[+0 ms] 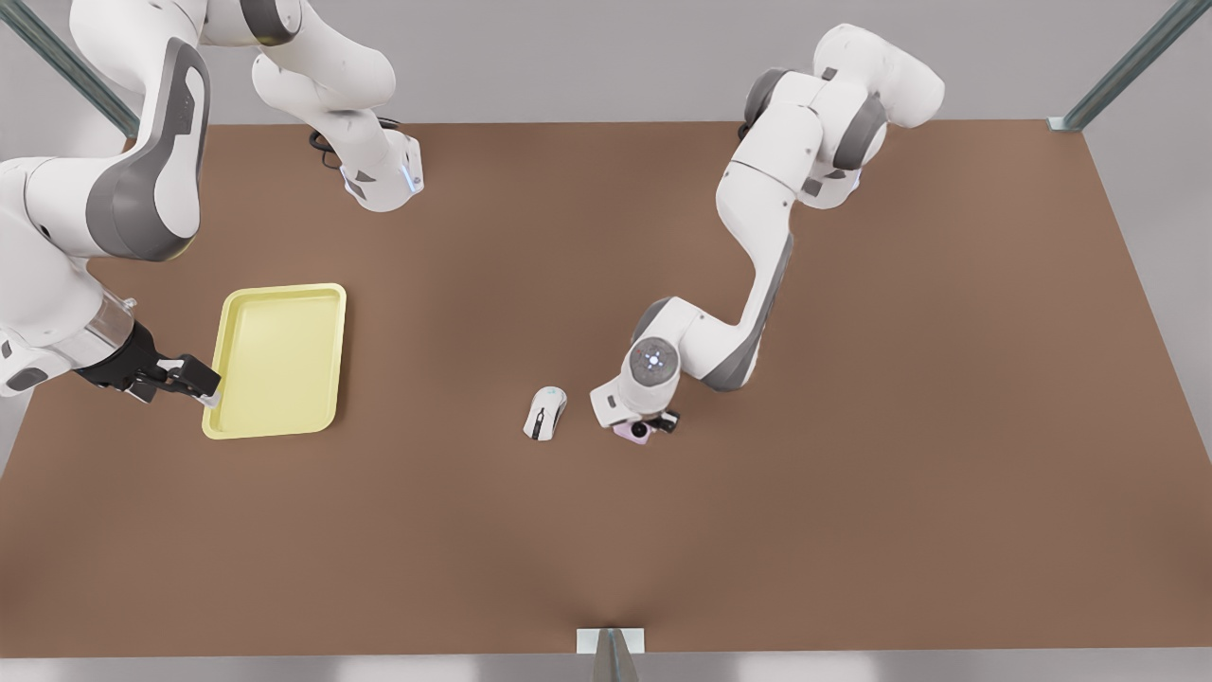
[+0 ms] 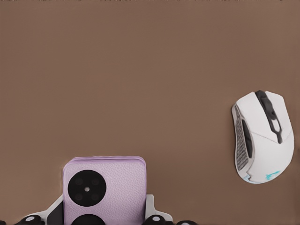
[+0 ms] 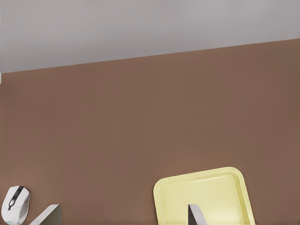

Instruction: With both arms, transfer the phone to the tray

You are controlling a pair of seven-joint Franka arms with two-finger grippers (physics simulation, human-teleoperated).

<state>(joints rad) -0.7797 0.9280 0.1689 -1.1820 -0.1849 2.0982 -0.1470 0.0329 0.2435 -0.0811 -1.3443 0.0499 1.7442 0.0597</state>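
Two arms, one phone, one tray, one mouse, all at one brown tabletop (image 1: 852,474). Taking the white computer mouse (image 1: 545,413) as the landmark: the small pale pink squarish phone with black camera circles (image 1: 632,433) is held up off the table just beside it on the front view's right, in the left gripper (image 1: 644,423). In the left wrist view the phone (image 2: 104,187) sits between the fingers (image 2: 151,206), which flank its two sides. They are closed onto it, but I honestly can't tell if the grip is firm.

Farther from the mouse, on the front view's left, lies the pale yellow shallow rectangular tray (image 1: 276,360), long axis running away from the camera. The right gripper (image 1: 194,379) is open and well above the table, not at the tray's rim.

So the left arm is clearly nearer the phone, and the tray is well apart from it, past the mouse.
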